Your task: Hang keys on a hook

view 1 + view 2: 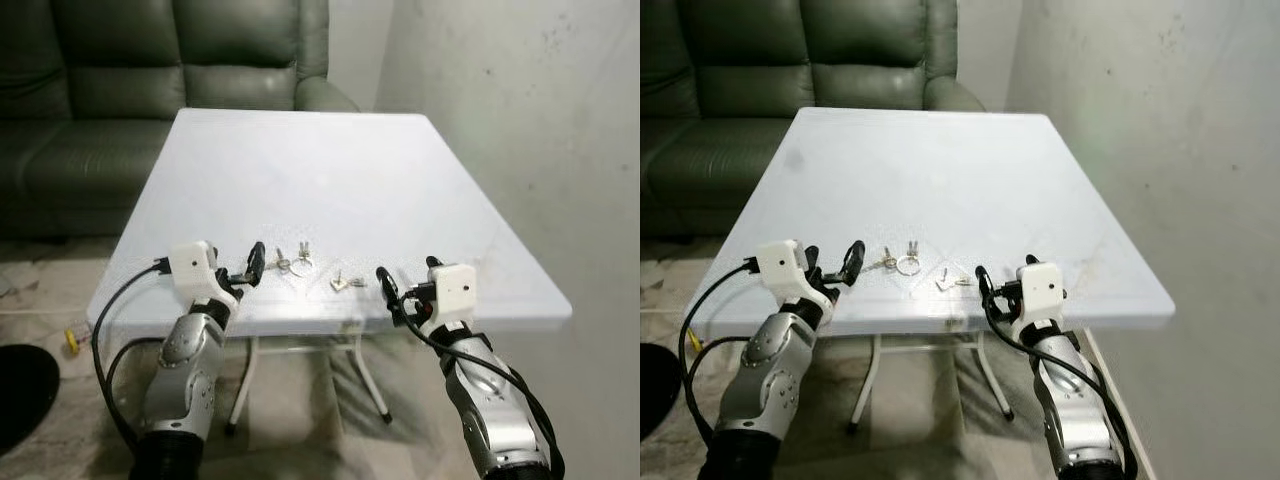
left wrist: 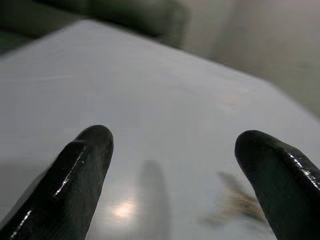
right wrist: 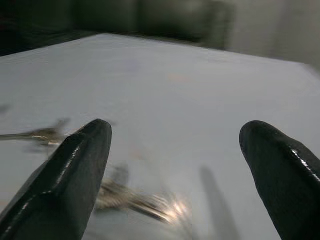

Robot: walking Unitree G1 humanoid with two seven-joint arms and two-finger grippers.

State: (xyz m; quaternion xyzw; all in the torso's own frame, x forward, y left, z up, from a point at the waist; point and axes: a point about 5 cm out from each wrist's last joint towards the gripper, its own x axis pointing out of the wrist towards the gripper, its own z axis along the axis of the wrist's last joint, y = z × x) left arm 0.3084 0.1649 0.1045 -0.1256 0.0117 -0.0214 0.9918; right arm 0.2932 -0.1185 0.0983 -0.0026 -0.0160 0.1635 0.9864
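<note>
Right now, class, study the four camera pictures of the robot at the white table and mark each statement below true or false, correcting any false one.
1. The keys on a ring lie on the white table near its front edge. True.
2. The left gripper is shut on the keys. False: its jaws are open and hold nothing; the keys lie just beside it.
3. A second, smaller set of keys lies between the two grippers. True.
4. The right gripper is raised high over the middle of the table. False: it is at the table's front edge, jaws open.
5. A red armchair stands behind the table. False: a dark green sofa stands there.
</note>
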